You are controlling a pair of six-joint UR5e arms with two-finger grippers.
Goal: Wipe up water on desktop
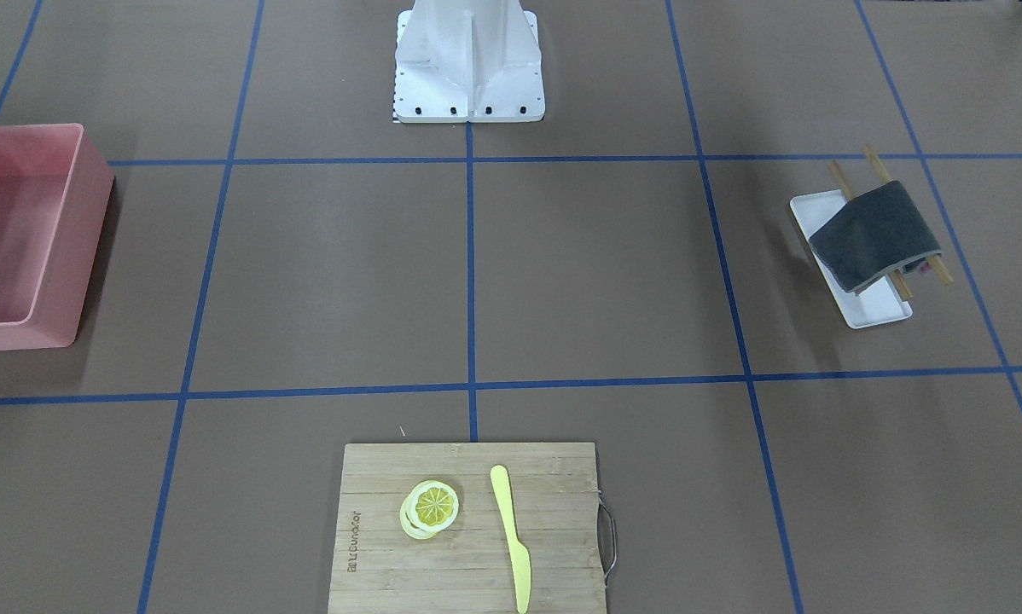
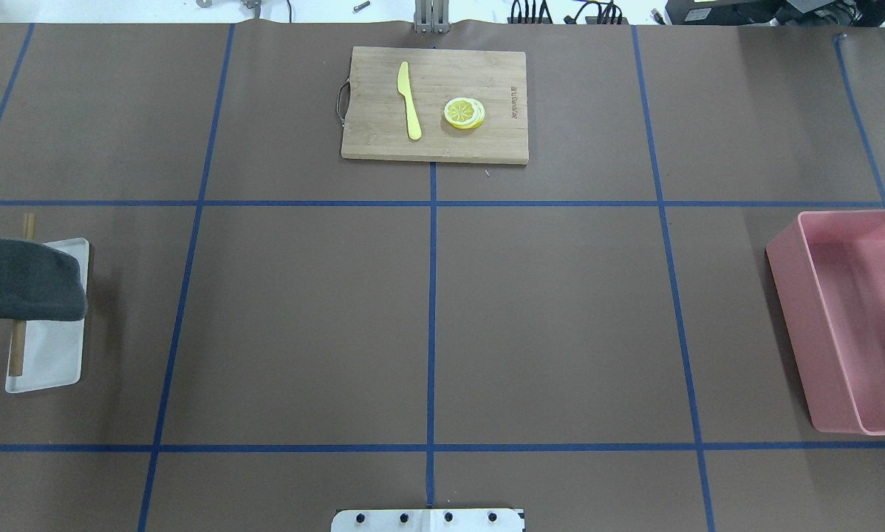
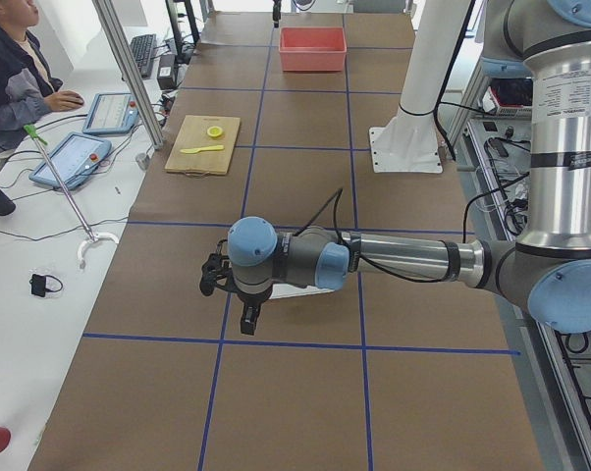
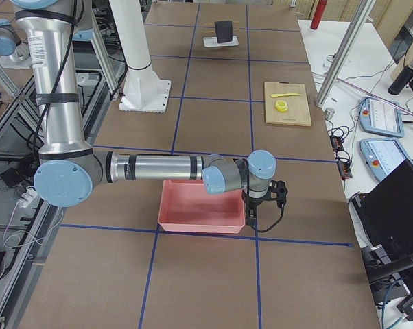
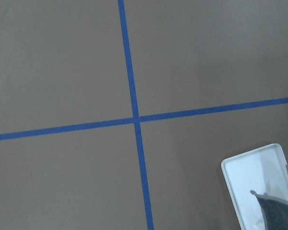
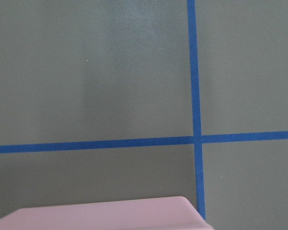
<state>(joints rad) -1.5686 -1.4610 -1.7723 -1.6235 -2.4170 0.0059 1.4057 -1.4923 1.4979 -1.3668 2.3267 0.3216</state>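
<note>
The desktop (image 1: 596, 264) is a matte brown surface with blue tape lines, also seen in the overhead view (image 2: 561, 318). I can make out no water on it. A dark grey cloth (image 1: 873, 234) hangs over wooden sticks on a white tray (image 1: 878, 311); the overhead view shows it at the left edge (image 2: 25, 277). The left wrist view catches the tray's corner (image 5: 251, 182) and a bit of cloth (image 5: 278, 211). My left gripper (image 3: 248, 316) hangs over the tray area. My right gripper (image 4: 252, 218) hangs at the pink bin's (image 4: 199, 205) corner. Whether either is open or shut I cannot tell.
A bamboo cutting board (image 1: 468, 563) with a yellow knife (image 1: 511, 537) and lemon slices (image 1: 432, 507) lies at the far middle edge. The pink bin (image 2: 856, 318) stands on my right. The white robot base (image 1: 468, 60) is at the near middle. An operator (image 3: 11, 59) sits beside the table.
</note>
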